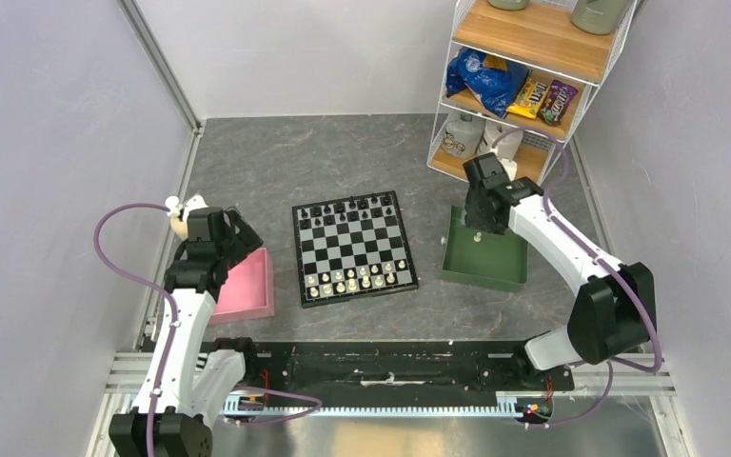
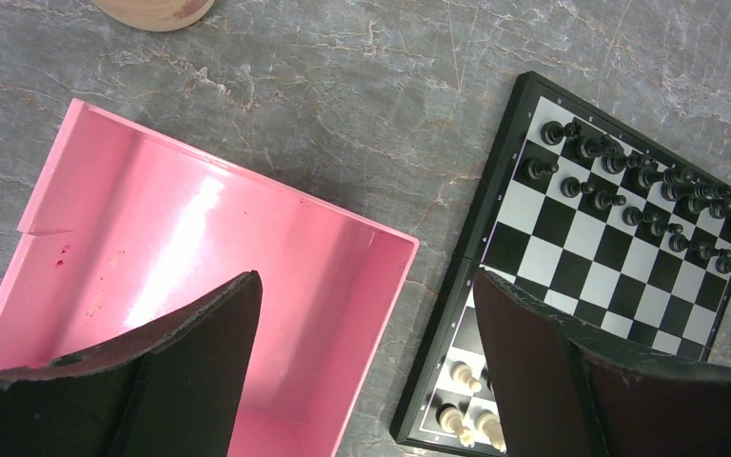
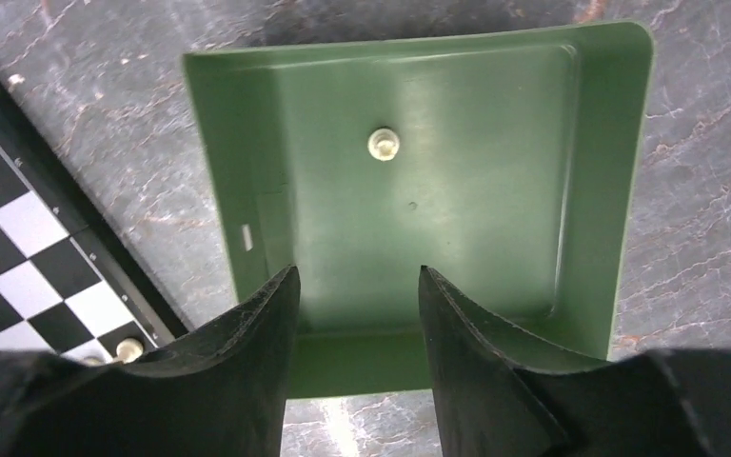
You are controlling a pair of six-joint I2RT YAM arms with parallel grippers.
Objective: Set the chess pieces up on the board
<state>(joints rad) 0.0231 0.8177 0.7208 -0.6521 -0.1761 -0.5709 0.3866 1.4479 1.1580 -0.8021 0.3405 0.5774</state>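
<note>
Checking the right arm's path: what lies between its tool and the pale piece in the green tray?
Only bare green tray floor, nothing else between right tool and chess piece; the right wrist view shows it.

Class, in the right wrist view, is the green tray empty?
No, one cream-white chess piece sits on the floor of the green tray.

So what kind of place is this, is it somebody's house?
Probably a robot test booth, not a house: plain white walls box in a grey table, and a left arm and right arm are bolted to a metal rail at its edge.
</note>
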